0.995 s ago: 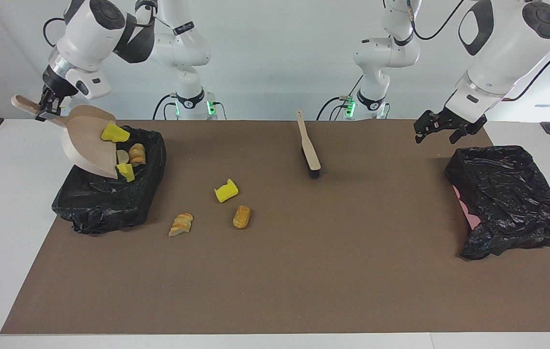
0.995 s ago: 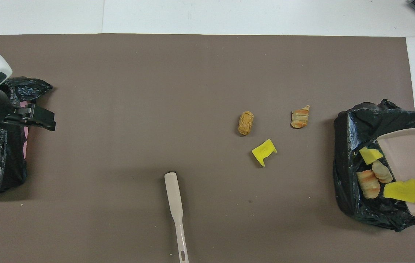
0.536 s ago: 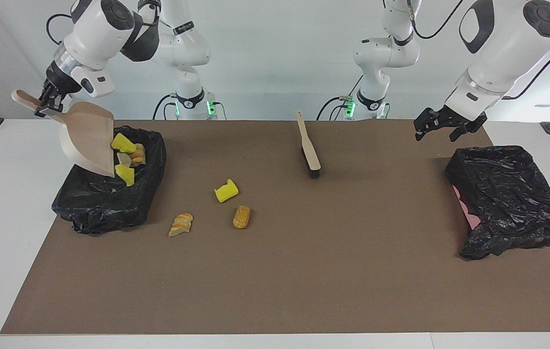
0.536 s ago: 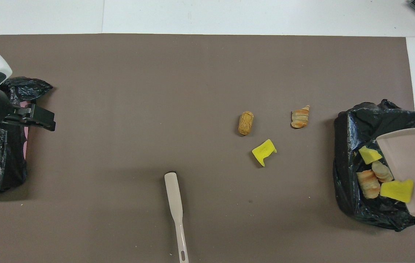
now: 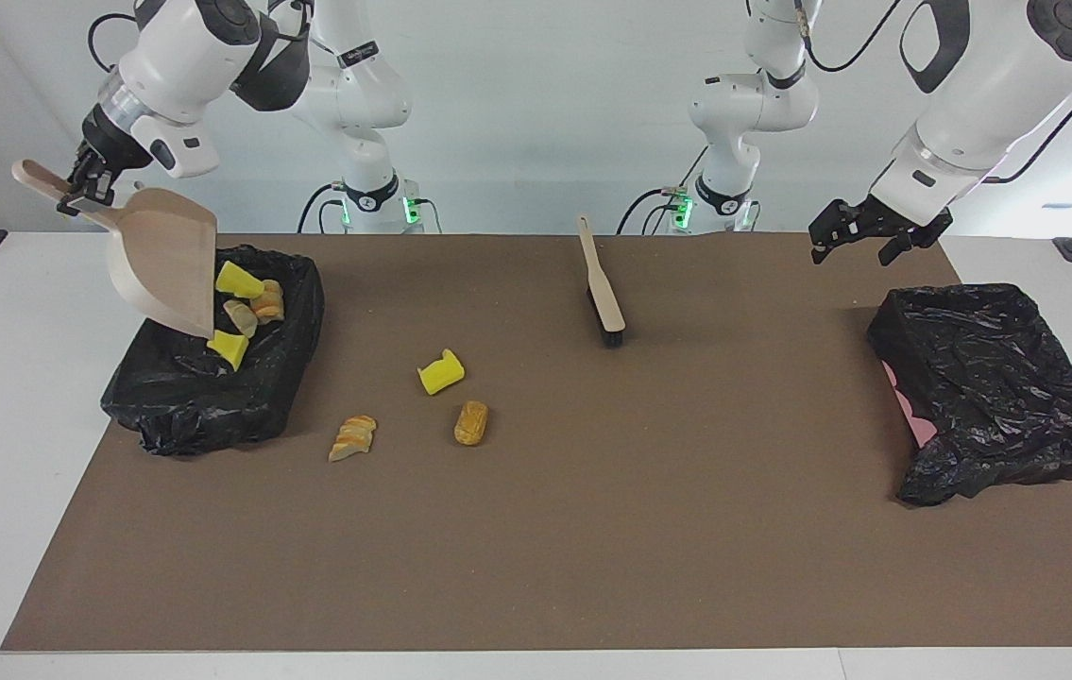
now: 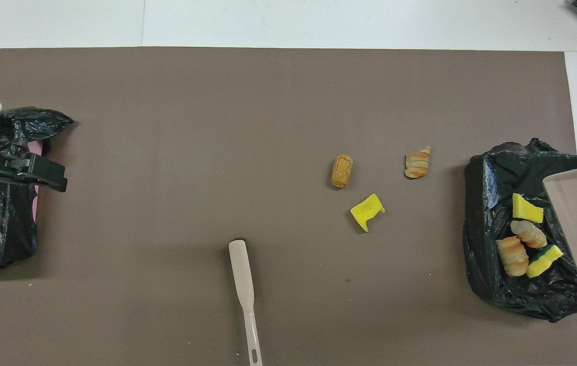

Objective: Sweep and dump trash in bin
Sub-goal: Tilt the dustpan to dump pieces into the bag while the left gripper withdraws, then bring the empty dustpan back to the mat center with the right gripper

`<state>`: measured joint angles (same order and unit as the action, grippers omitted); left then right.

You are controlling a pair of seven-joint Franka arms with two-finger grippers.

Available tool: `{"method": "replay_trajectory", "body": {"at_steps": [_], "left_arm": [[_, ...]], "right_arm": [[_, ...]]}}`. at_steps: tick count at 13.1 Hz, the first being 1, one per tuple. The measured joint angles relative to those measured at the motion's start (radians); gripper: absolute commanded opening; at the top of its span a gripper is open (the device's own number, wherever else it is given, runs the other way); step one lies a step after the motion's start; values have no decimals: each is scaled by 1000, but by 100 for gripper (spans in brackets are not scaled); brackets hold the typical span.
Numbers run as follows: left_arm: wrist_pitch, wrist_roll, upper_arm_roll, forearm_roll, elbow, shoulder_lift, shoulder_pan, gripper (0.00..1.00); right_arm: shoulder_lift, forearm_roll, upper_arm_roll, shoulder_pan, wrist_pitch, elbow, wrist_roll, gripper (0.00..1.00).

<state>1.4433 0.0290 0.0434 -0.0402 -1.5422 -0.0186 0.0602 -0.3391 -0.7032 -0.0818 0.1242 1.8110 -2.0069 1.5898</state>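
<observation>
My right gripper (image 5: 82,195) is shut on the handle of the beige dustpan (image 5: 167,269), which hangs steeply tilted over the black-bagged bin (image 5: 205,406) at the right arm's end. Several pieces of trash lie in that bin (image 6: 481,274): a yellow sponge chunk (image 6: 526,208), two bread-like pieces (image 6: 512,254) and a yellow-green chunk (image 6: 544,254). On the mat beside the bin lie a yellow chunk (image 5: 441,371) and two bread-like lumps (image 5: 353,437) (image 5: 471,422). My left gripper (image 5: 861,241) hangs open and empty over the mat's edge at the left arm's end.
A brush (image 5: 602,283) with a beige handle lies on the brown mat near the robots, midway along the table. A second bin wrapped in a black bag (image 5: 998,387) sits at the left arm's end, under the left gripper (image 6: 39,173).
The right gripper lifted and tipped the dustpan steeper, and the yellow chunks slid off its lip into the bin. The left gripper rose slightly and drifted toward its own end.
</observation>
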Motion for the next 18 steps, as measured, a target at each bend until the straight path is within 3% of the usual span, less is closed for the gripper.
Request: {"method": "replay_trajectory", "body": {"at_steps": [3,6,8,12,14,18], "left_arm": [[0,-1,0,0,-2,0,0,100],[0,-1,0,0,-2,0,0,100],[0,-2,0,0,-2,0,0,100],[0,-2,0,0,-5,1,0,100],[0,-2,0,0,-8,4,0,100],[1,-2,0,0,-11,5,0,100]], "right_arm": [[12,123,-34,-3,-1,0,-198,0],[44,223,-144,-18,-20,5,-603,0],[108,322,-194,-26,-45,51,-879,0],[377,437,-207,-157,-78,270,-1435,0],[545,486,-207,-242,-99,442,-1718,0],[777,567,-208,-378,-81,683,-2091,0]]}}
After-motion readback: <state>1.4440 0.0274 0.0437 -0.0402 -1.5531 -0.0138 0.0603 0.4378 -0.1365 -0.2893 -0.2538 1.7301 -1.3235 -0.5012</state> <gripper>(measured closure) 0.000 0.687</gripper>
